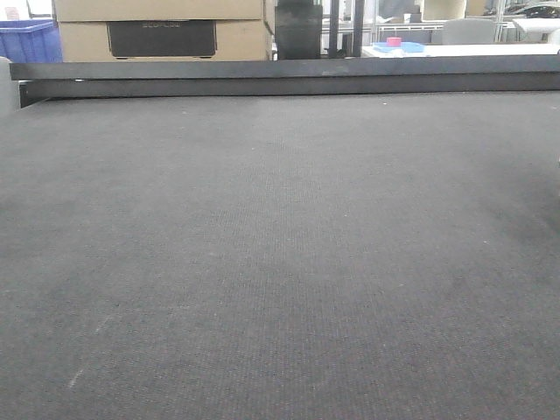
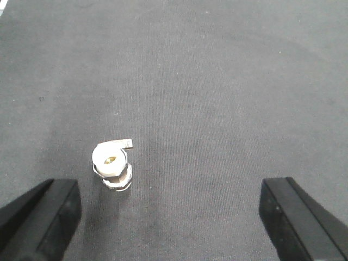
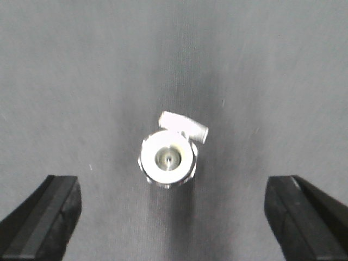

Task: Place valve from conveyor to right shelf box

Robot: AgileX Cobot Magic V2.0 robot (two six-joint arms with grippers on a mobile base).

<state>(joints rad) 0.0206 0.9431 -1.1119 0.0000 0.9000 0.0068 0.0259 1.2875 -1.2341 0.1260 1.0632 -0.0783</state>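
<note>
A small white and silver valve stands upright on the dark grey conveyor belt, with a short side stub pointing up-right. My right gripper is open above the belt, and the valve lies just ahead of its gap, centred between the black fingers. In the left wrist view a valve stands on the belt ahead of my open left gripper, close to its left finger. I cannot tell whether it is the same valve. The front view shows no valve and no gripper. The shelf box is out of view.
The woven belt fills the front view, edged at the back by a dark metal rail. Behind it stand cardboard boxes, a blue bin and a white table with a blue tray.
</note>
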